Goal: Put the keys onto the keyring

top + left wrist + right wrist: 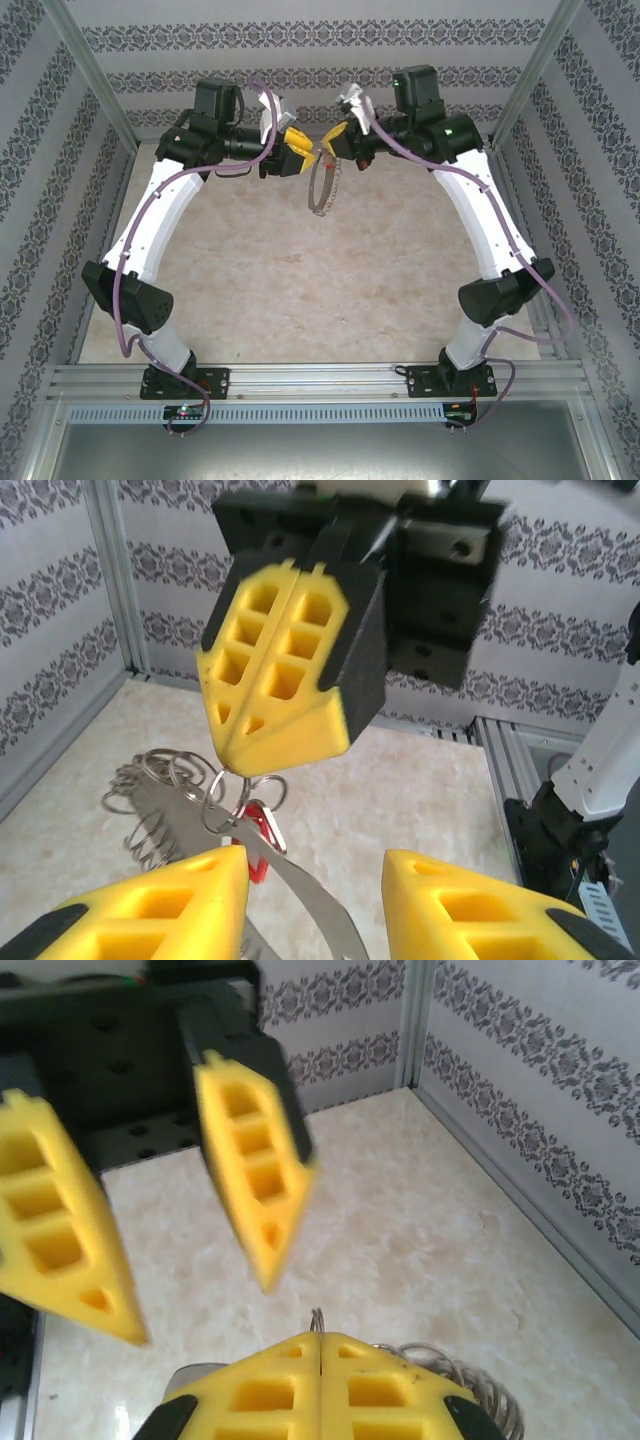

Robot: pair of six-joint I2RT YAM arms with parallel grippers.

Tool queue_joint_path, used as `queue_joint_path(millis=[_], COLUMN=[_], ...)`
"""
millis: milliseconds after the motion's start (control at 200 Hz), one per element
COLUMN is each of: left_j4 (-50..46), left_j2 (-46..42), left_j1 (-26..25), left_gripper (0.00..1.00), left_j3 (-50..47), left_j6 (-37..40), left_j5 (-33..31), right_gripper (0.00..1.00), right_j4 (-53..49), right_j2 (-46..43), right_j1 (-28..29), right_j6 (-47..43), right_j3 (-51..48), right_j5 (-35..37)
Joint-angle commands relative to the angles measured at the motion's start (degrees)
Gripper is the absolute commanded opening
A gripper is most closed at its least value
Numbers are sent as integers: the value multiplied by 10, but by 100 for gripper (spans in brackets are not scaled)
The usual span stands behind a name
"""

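Left gripper (313,868) stands part-way open, and we see nothing clamped between its yellow fingers (170,900). Facing it is the right gripper (248,752), whose two yellow fingers are pressed flat together on the top of the keyring (305,905). The pair meet in the air over the far middle of the pale, marbled table (260,270), left arm reaching in from the left and right arm from the right.

From the overhead camera we see the keyring hanging as a thin grey oval under the right gripper, clear of the table. From the left wrist we make out its silvery band running down and toward the camera, passing beyond the gap between the left gripper's fingers, nearer the left one; we cannot tell whether it touches. A bunch of small wire rings (160,785) fans out to the left of the band.

Just under the right gripper's closed tips sits the key (265,825), its red head against the band. We cannot tell whether it is threaded on. Patterned wallpaper (320,40) lines the enclosure.
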Motion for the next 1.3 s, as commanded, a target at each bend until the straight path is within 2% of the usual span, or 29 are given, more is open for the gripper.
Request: queue_joint_path(millis=[0,180,390,520,789,1039,1299], left_j4=[-74,-96,-91,-89,-101,-106,-112], left_j2=[15,16,9,12,38,49,63], left_j1=[5,5,8,9,8,5,-5], left_gripper=[40,38,38,39,39,38,38], left_j3=[16,17,6,10,27,31,34], left_j6=[59,81,83,80,79,81,84], left_j5=[3,9,15,17,55,91,92], right_gripper=[0,0,0,0,0,0,0], right_j4=[-148,-203,-223,-224,-216,-208,-202], right_j2=[36,61,59,57,50,49,52], right_j1=[23,32,33,29,19,20,21], right_j6=[-104,-132,-143,-145,-143,-138,-135], right_j3=[70,126,134,134,135,135,135], right_j5=[78,85,74,67,8,3,-1])
